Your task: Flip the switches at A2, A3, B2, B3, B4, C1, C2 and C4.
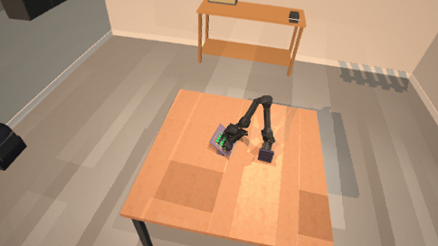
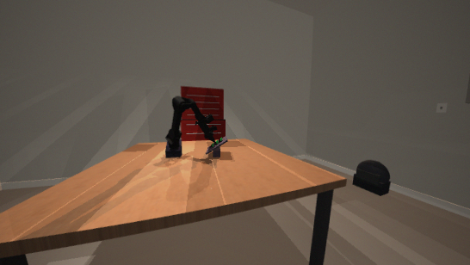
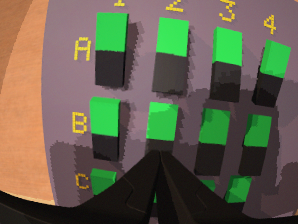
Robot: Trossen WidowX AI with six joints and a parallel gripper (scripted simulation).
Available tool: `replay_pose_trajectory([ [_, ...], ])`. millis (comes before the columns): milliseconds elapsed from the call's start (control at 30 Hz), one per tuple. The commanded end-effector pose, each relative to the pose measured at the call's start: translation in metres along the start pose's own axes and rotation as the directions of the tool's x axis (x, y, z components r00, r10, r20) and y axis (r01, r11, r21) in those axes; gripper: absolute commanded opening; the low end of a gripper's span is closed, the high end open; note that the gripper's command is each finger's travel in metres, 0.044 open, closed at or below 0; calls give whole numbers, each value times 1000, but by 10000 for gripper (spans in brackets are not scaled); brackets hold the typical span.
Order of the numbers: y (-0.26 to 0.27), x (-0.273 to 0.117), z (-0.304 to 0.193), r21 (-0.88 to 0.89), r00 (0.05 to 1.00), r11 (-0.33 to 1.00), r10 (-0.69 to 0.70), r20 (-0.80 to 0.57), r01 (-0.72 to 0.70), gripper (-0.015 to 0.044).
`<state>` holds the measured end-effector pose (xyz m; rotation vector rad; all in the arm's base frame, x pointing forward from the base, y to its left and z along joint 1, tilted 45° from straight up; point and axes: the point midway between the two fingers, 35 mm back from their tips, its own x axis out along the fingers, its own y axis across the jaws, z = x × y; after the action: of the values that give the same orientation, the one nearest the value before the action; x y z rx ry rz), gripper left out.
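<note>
The purple panel (image 1: pixel 214 143) (image 2: pixel 224 141) (image 3: pixel 61 95) is tilted and carries rows A, B and C of switches with green far halves and black near halves. My gripper (image 1: pixel 226 147) (image 2: pixel 214 142) (image 3: pixel 158 158) is shut and empty; its tips are at the black near half of switch B2 (image 3: pixel 162 121). Contact cannot be told. The near half of A2 (image 3: pixel 171 52) looks lighter grey than those of A1 (image 3: pixel 111 49), A3 (image 3: pixel 226 64) and A4 (image 3: pixel 271 74). B1 (image 3: pixel 105 127), B3 (image 3: pixel 213 140) and B4 (image 3: pixel 255 145) show whole. The fingers hide most of row C; C1 (image 3: pixel 103 181) shows partly.
The panel stands on the wooden table (image 1: pixel 189 185) (image 2: pixel 172 185), beside the arm's base (image 1: pixel 266 155) (image 2: pixel 173 150). A red drawer cabinet (image 2: pixel 202 103), a shelf table (image 1: pixel 247 49) and a dark helmet-like object (image 1: pixel 0 145) (image 2: pixel 372 176) are away from the table.
</note>
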<state>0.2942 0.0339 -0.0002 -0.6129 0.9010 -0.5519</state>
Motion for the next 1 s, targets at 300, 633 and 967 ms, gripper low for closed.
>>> replay_pose_trajectory([
  [300, 0, 2, 0, -4, 1000, 1000, 0, -1, 0, 0],
  [633, 0, 4, 0, -4, 1000, 1000, 0, -1, 0, 0],
  [967, 3, -45, 2, 7, 1000, 1000, 9, -24, -9, 0],
])
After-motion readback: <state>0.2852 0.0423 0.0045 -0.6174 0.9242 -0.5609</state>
